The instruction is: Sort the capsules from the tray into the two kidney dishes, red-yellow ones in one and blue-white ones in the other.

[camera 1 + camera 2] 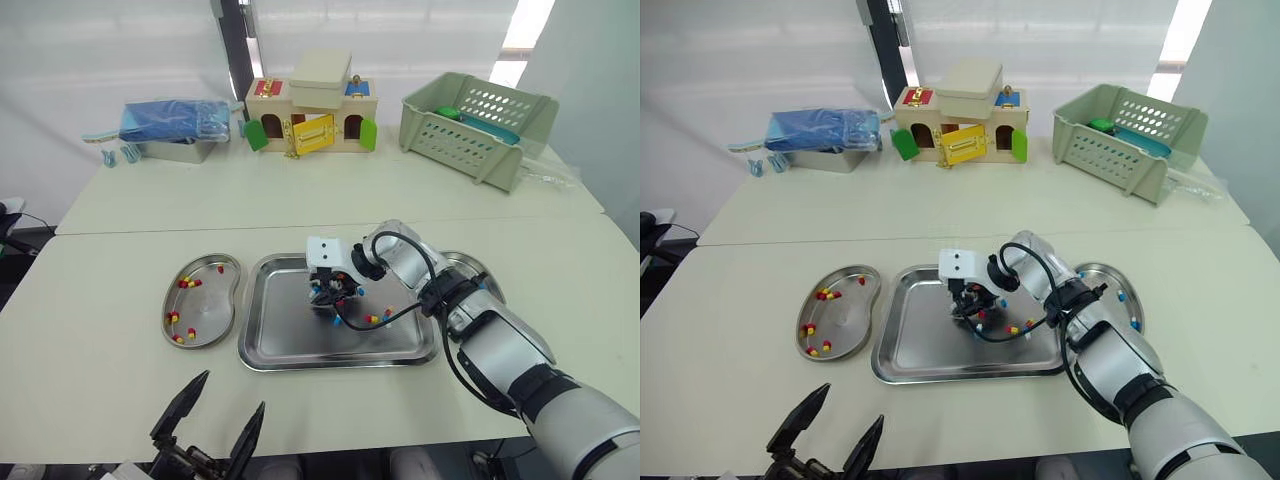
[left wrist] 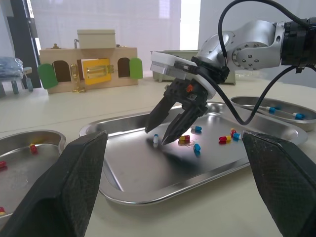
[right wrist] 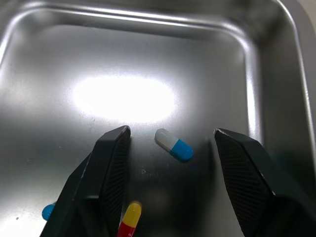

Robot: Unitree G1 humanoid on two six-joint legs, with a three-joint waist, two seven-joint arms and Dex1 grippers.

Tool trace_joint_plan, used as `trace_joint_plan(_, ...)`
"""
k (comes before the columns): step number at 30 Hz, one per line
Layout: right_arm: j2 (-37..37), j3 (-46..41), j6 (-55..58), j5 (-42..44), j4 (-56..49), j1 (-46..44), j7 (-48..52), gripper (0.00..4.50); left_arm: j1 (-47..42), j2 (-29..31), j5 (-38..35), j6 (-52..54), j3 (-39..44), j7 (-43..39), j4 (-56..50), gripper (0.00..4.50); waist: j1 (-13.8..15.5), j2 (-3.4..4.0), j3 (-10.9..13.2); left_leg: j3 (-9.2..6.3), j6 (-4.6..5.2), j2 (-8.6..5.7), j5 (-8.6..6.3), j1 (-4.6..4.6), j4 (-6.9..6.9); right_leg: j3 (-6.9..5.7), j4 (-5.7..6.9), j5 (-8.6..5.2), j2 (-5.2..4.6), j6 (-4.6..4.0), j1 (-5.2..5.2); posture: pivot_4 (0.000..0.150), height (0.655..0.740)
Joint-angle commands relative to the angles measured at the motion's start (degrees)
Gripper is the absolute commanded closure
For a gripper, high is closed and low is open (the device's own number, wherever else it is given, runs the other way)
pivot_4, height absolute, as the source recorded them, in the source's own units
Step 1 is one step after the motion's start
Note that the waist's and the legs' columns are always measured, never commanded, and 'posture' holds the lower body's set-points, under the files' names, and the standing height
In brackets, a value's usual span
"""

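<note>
A steel tray (image 1: 285, 340) lies mid-table with a few capsules in it. To its left a kidney dish (image 1: 216, 297) holds several red-yellow capsules (image 1: 187, 283). On the tray's right another kidney dish (image 1: 1108, 283) holds blue-white capsules. My right gripper (image 1: 328, 300) is low over the tray, open, its fingers (image 3: 107, 168) on either side of a blue-white capsule (image 3: 174, 144) lying on the tray floor. A red-yellow capsule (image 3: 129, 219) lies close by. My left gripper (image 1: 215, 420) hangs open at the table's near edge, holding nothing.
At the back of the table stand a wooden toy house (image 1: 312, 115), a green plastic basket (image 1: 478, 125) on the right and a metal box with a blue bag (image 1: 175, 130) on the left. A seam runs across the table behind the dishes.
</note>
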Motion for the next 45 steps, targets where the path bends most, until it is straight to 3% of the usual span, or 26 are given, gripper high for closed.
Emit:
trace_joint_plan(1, 1.02, -0.9, -2.65, -1.91, 2.35, -2.46, -1.09, 1.98, 2.06, 0.77, -0.61, -1.18, -0.43, 0.73, -1.46, 0.0, -0.09, 0.0, 0.0, 0.01, 0.0, 0.0, 0.0, 0.01, -0.01, 0.02, 0.01, 0.0, 0.01, 0.0, -0.02, 0.15, 0.74)
trace_joint_plan(12, 1.81, -1.65, -4.72, -3.39, 4.36, -1.93, -0.17, 4.45, 2.69, 1.7, -0.35, -2.07, -0.27, 1.65, -1.59, 0.0, 0.01, 0.01, 0.0, 0.0, 0.0, 0.01, 0.0, 0.01, -0.01, 0.01, 0.02, 0.0, 0.02, -0.01, -0.01, 0.15, 0.74)
trace_joint_plan(19, 2.07, -4.82, -3.01, -0.68, 1.3, -1.26, 2.58, 4.48, 0.73, 3.98, -1.59, -1.9, 0.7, 1.41, -0.25, 0.0, 0.09, 0.01, 0.0, -0.01, 0.0, 0.01, 0.0, 0.01, -0.02, 0.01, 0.03, -0.01, 0.03, -0.01, -0.02, 0.15, 0.74)
trace_joint_plan(24, -2.15, -9.74, 1.34, 4.02, -10.54, 1.82, 5.87, 4.48, -0.47, 7.43, -3.34, -1.09, 0.5, -0.07, -1.25, 0.0, 0.28, 0.06, 0.04, -0.05, 0.0, 0.01, 0.0, -0.03, -0.01, -0.02, 0.03, -0.01, 0.03, -0.01, -0.02, 0.15, 0.74)
trace_joint_plan(32, -24.43, -21.02, 14.28, 13.46, -42.07, 18.74, 11.42, 4.48, -5.08, 16.43, -7.3, -1.02, -3.09, -10.72, -0.76, 0.0, 2.97, 0.07, 0.04, -0.1, -0.01, 0.0, 0.0, -0.1, 0.04, -0.19, -0.04, -0.01, 0.0, -0.01, 0.1, 0.15, 0.74)
trace_joint_plan(40, -46.34, -33.24, 14.4, 16.67, -49.4, 39.62, 12.51, 4.48, -12.99, 20.44, -11.62, 2.36, -4.35, -17.99, 1.23, 0.0, 3.02, 0.11, 0.05, -0.02, 0.0, 0.03, 0.0, -0.02, 0.04, -0.15, -0.04, -0.01, 0.01, -0.02, 0.18, 0.15, 0.74)
trace_joint_plan(45, -51.56, -36.64, 13.7, 17.36, -51.04, 47.28, 10.97, 4.48, -14.87, 20.87, -13.14, 3.28, -3.88, -22.39, 2.76, 0.0, 2.26, 0.12, 0.05, 0.04, 0.01, 0.06, 0.0, 0.11, 0.03, -0.11, -0.03, -0.01, 0.04, -0.01, 0.27, 0.15, 0.74)
